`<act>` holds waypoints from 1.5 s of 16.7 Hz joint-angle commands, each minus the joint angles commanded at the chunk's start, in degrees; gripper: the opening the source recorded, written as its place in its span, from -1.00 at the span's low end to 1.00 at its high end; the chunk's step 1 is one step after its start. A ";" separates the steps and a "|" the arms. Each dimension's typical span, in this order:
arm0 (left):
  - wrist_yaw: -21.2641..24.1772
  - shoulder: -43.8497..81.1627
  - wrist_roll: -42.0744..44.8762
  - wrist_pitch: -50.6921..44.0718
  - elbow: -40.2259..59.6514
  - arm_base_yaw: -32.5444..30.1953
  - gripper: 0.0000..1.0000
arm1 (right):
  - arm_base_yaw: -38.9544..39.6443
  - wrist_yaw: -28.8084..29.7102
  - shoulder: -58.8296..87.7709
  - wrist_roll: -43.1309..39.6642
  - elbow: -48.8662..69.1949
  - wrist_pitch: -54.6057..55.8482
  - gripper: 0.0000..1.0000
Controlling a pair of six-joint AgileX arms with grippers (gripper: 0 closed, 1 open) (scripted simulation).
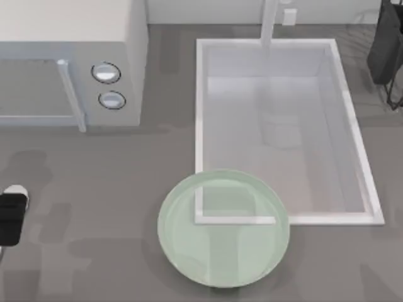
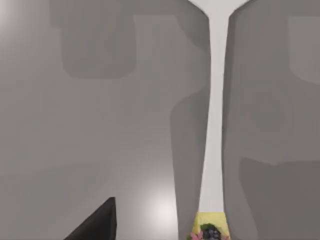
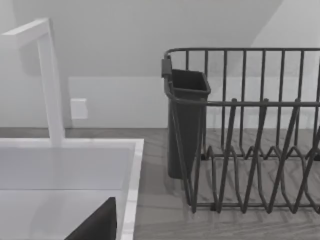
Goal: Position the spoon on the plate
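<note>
a: start at the fingers. what do you get from your left gripper (image 1: 12, 217)?

b: you see it at the far left edge of the table (image 1: 94, 239) in the top view, a dark block with a white tip. whether its fingers are spread or pressed together, you cannot tell. in the left wrist view one dark finger (image 2: 97, 225) pokes in at the lower edge, over bare grey surface.

a: and the spoon (image 2: 215, 115)?

b: in that same wrist view its thin white handle runs straight away from the camera, widening into the bowl at the far end. the near end carries a small yellow and pink knob. you cannot tell whether the fingers pinch it.

a: the plate (image 1: 223, 228)?

b: pale green, glassy, sitting at the front centre of the table, well apart from the left gripper. its far part overlaps the front left corner of the white sink (image 1: 352, 138).

a: your right arm?

b: out of sight in the top view. its wrist camera looks at a faucet (image 3: 47, 75), the sink rim, and a dark wire dish rack (image 3: 250, 135) with a cutlery cup (image 3: 186, 125).

a: anything else?

b: a microwave (image 1: 69, 63) stands at the back left.
</note>
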 joint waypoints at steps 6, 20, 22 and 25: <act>-0.22 11.41 0.97 -8.13 8.54 0.86 1.00 | 0.00 0.00 0.00 0.00 0.00 0.00 1.00; -0.23 21.40 1.28 13.95 -3.10 1.00 1.00 | 0.00 0.00 0.00 0.00 0.00 0.00 1.00; -0.23 23.31 1.38 17.46 -5.06 1.08 1.00 | 0.00 0.00 0.00 0.00 0.00 0.00 1.00; -0.23 23.89 1.41 18.52 -5.68 1.10 1.00 | 0.00 0.00 0.00 0.00 0.00 0.00 1.00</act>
